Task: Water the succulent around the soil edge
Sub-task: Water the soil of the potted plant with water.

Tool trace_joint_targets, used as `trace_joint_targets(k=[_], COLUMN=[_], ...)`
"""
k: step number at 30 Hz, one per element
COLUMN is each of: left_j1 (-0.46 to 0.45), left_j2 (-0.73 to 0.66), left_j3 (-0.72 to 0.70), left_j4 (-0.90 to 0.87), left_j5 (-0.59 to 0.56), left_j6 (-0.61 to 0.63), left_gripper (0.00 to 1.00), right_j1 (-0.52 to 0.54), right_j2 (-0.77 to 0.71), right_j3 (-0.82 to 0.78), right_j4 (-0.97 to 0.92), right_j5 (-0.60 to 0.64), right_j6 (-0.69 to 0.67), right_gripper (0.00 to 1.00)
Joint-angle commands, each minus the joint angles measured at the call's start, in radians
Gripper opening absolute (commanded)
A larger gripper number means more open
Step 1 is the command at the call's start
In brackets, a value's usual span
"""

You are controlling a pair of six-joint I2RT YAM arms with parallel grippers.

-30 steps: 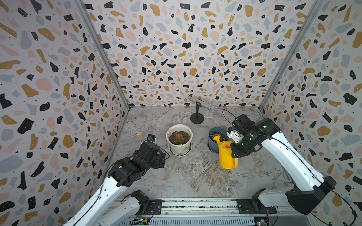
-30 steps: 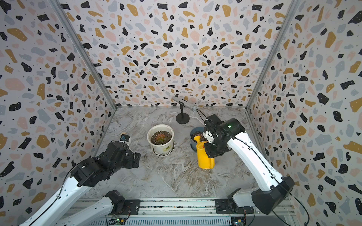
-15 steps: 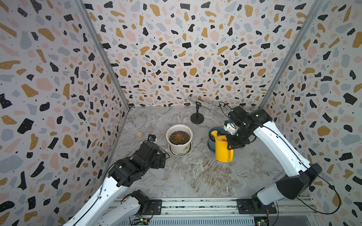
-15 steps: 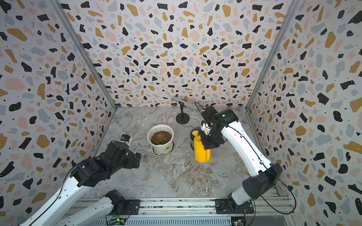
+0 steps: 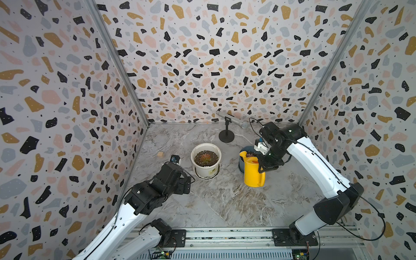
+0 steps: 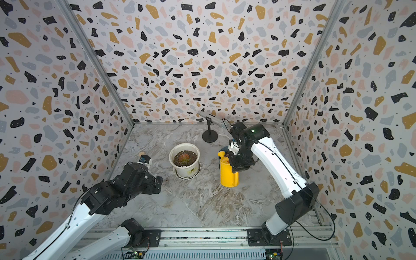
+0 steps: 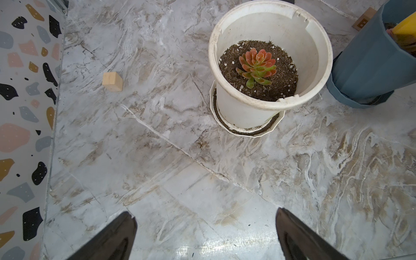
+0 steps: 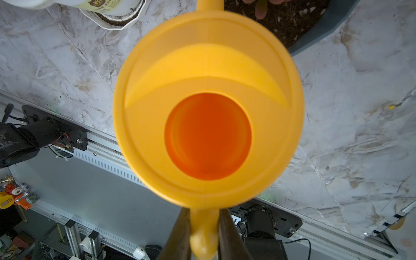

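The succulent (image 8: 261,9) grows in a blue-grey pot (image 5: 245,149) (image 6: 223,149) (image 7: 369,67); only a few pinkish leaves show. Its soil edge (image 8: 286,24) is dark with white grit inside the rim. My right gripper (image 8: 203,216) (image 5: 262,167) (image 6: 235,167) is shut on the handle of a yellow watering can (image 8: 209,112) (image 5: 253,173) (image 6: 228,175). The can hangs just in front of that pot, its spout (image 5: 242,154) reaching over the near rim. My left gripper (image 7: 206,222) (image 5: 186,182) is open and empty over the floor, left of the white pot.
A wider white pot (image 5: 206,146) (image 7: 212,67) with another rosette (image 7: 256,65) stands on a saucer left of the blue-grey pot. A small wooden block (image 7: 112,81) (image 5: 160,154) lies near the left wall. A microphone on a stand (image 5: 226,135) is behind the pots.
My right arm has carried the watering can left and back, closer to the blue-grey pot, with the spout now over its rim. The left arm has not moved.
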State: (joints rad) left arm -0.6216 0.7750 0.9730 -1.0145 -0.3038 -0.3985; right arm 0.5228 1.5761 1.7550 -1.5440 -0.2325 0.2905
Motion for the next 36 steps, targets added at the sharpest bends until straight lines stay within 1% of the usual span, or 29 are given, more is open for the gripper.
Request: trace_joint_targets(k=[1, 6, 16, 18, 23, 27, 32, 36], left_j1=[0.008, 0.007, 0.007, 0.008, 0.007, 0.007, 0.007, 0.007], left_j2=[-0.007, -0.009, -0.009, -0.013, -0.017, -0.02, -0.024, -0.027], left_j3=[-0.011, -0.011, -0.013, -0.013, -0.013, -0.013, -0.013, -0.013], left_j4=[0.032, 0.032, 0.034, 0.034, 0.034, 0.034, 0.034, 0.034], left_j5=[0.008, 0.009, 0.017, 0.016, 0.014, 0.014, 0.011, 0.014], left_j6=[0.018, 0.018, 0.021, 0.02, 0.021, 0.021, 0.021, 0.021], left_gripper=[1.0, 1.0, 1.0, 1.0, 1.0, 1.0, 1.0, 1.0], right_j1=[-0.004, -0.004, -0.004, -0.004, -0.006, -0.013, -0.028, -0.059], right_j2=[-0.028, -0.06, -0.123, -0.133, -0.169, -0.202, -0.233, -0.251], right_j3=[-0.006, -0.037, -0.081, -0.091, -0.154, -0.168, -0.188, -0.216], right_j4=[-0.031, -0.04, -0.051, -0.062, -0.067, -0.066, -0.066, -0.066], right_j5=[0.011, 0.029, -0.012, -0.002, -0.001, 0.052, 0.083, 0.108], right_j6=[0.006, 0.003, -0.006, -0.017, -0.031, -0.016, -0.004, -0.005], right_gripper=[0.0, 0.0, 0.0, 0.0, 0.0, 0.0, 0.0, 0.0])
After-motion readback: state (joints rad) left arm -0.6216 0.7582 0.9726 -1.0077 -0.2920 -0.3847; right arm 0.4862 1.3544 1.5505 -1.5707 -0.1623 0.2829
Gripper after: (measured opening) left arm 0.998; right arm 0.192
